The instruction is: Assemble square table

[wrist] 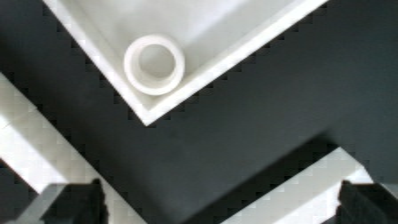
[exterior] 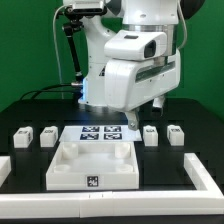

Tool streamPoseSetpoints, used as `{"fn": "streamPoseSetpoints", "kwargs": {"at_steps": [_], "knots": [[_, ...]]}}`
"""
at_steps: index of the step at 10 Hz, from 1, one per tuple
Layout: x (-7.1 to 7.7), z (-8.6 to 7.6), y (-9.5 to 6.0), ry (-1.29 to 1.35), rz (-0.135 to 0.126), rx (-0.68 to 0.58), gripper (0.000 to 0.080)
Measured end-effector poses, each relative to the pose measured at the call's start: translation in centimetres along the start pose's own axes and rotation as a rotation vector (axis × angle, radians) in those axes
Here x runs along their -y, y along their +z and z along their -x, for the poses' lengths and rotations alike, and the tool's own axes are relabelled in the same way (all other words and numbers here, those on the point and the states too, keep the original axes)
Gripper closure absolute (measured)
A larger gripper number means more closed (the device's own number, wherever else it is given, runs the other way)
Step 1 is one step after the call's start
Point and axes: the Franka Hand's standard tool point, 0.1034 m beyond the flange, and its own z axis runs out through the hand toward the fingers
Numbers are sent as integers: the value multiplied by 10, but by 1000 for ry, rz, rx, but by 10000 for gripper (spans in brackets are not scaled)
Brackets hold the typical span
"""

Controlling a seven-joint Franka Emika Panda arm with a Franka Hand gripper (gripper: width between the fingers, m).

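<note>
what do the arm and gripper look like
The arm is glossy white, with rounded, bulky shells and dark seams at the joints. A pale cable runs down its side at the exterior view's left, and a small blue light glows near the wrist. The gripper has a boxy white body and two dark, blocky fingers.

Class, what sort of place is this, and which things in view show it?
Probably a robotics lab bench: a white robot arm over a black table, a marker board of tags, and loose tagged peg legs.

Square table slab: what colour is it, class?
White; the slab shows best in the exterior view.
</note>
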Motion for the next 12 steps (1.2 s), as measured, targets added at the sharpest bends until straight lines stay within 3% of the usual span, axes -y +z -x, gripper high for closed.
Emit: {"fn": "streamPoseSetpoints", "kwargs": {"at_steps": [1,4,7,9,12], "knots": [[5,12,7,-67,5,-3,150],[34,76,31,-402,-14,5,150],[40,121,58,-656,-24,-8,150],[36,124,82,-639,-43,-17,150],[42,124,103,-619,-59,-23,150]]}}
